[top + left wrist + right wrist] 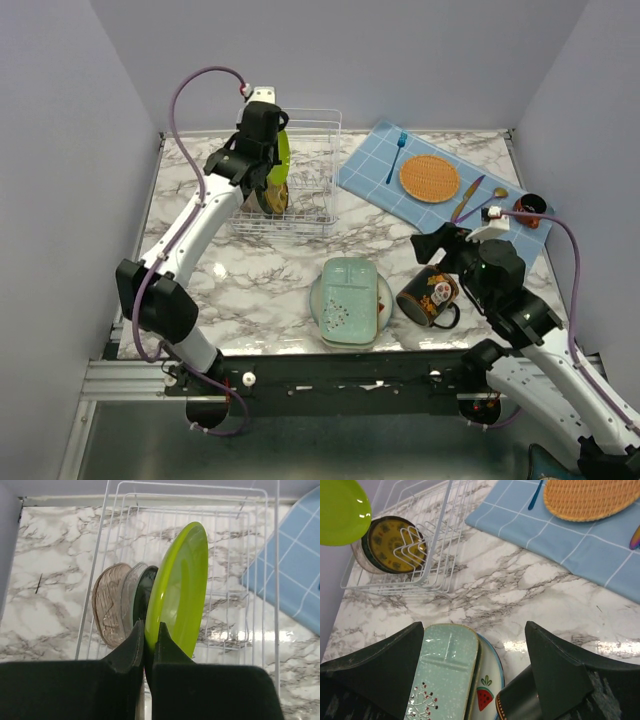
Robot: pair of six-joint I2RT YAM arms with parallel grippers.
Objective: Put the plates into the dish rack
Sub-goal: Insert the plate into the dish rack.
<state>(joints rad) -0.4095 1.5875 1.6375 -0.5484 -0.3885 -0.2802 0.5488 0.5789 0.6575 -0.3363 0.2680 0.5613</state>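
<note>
The left gripper pinches the lower rim of the yellow-green plate and holds it on edge above the dish rack. Just beside it, the teal-patterned plate and the brownish plate stand in the slots. The right gripper, jaws wide apart and empty, hovers over the mint-green plate. That plate lies on the watermelon plate, near the black mug.

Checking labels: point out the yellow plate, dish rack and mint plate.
yellow plate (180,585), left wrist view, face centre.
dish rack (300,225), top view, near wall.
mint plate (348,300), top view, centre.
</note>
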